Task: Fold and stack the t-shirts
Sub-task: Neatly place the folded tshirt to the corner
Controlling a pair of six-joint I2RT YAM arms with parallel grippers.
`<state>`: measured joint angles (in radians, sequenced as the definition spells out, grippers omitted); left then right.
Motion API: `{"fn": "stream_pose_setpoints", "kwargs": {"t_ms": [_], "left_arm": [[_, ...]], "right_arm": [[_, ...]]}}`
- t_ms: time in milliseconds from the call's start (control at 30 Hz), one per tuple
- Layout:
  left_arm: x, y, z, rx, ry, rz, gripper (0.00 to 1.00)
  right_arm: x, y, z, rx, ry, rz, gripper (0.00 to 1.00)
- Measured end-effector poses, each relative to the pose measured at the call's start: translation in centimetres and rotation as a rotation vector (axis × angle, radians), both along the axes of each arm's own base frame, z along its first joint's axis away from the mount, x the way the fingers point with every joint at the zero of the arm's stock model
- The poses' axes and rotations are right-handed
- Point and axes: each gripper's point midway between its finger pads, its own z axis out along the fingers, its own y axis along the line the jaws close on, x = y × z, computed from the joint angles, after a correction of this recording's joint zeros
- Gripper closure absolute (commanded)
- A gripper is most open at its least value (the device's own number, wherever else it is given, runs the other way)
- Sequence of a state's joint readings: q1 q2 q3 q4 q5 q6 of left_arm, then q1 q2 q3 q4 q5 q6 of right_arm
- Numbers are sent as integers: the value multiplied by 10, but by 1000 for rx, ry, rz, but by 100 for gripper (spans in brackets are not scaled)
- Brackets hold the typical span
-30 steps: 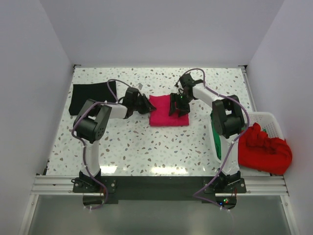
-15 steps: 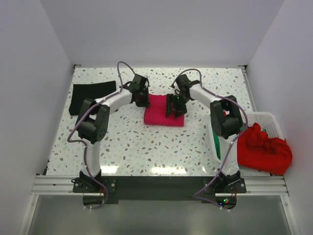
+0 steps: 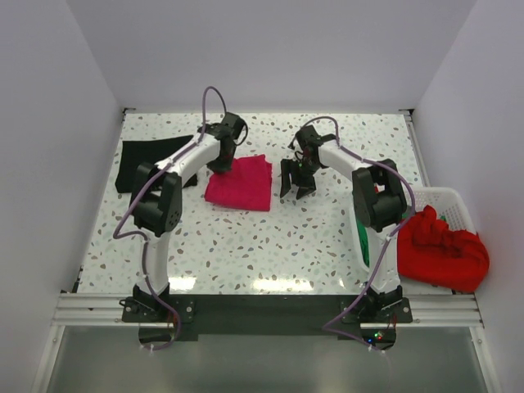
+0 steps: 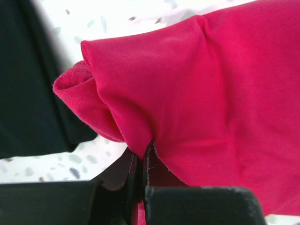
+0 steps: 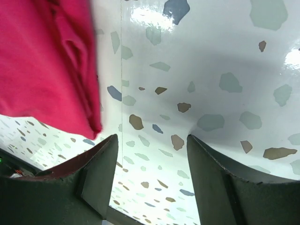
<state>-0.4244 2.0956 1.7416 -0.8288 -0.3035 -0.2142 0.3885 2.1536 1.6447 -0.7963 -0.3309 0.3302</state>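
The left fingers (image 4: pixel 149 164) are pinched tight on a bunched edge of the folded magenta-pink t-shirt (image 3: pixel 244 184), which lies mid-tabletop (image 3: pixel 311 237) with the black t-shirt (image 3: pixel 147 160) near it at the far left. The right fingers (image 5: pixel 105 159) are spread wide, gripping nothing, low over speckled surface just right of the pink cloth.

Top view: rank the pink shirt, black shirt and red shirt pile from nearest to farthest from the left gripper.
1. pink shirt: pinched in the left gripper, mid-table.
2. black shirt: close by on the gripper's left, at the far-left part of the table.
3. red shirt pile: far off, in the white basket on the table's right side.
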Motion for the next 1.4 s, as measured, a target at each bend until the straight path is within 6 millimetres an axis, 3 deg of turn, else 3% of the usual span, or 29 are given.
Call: {"fn": "stream_pose_setpoints", "kwargs": {"t_ms": [200,367,700,1033,1400], "left_arm": [[0,25,5,153,27,-24,100],[16,41,31,218,-25,-22,100],[41,94,72,306,-93,46,100],[61,116,110,334,-178,75,100],[62,140,119,347,-183,107,100]], "right_arm": [[-3,-2,-3,-5,11,1,36],[-5,-3,-3,-5,14,1,36],[-7,-4,-3,-7,15,6,36],[-9,-5,-3,-10,19,8,36],[-10,-5,-3,-11,22,8,36]]}}
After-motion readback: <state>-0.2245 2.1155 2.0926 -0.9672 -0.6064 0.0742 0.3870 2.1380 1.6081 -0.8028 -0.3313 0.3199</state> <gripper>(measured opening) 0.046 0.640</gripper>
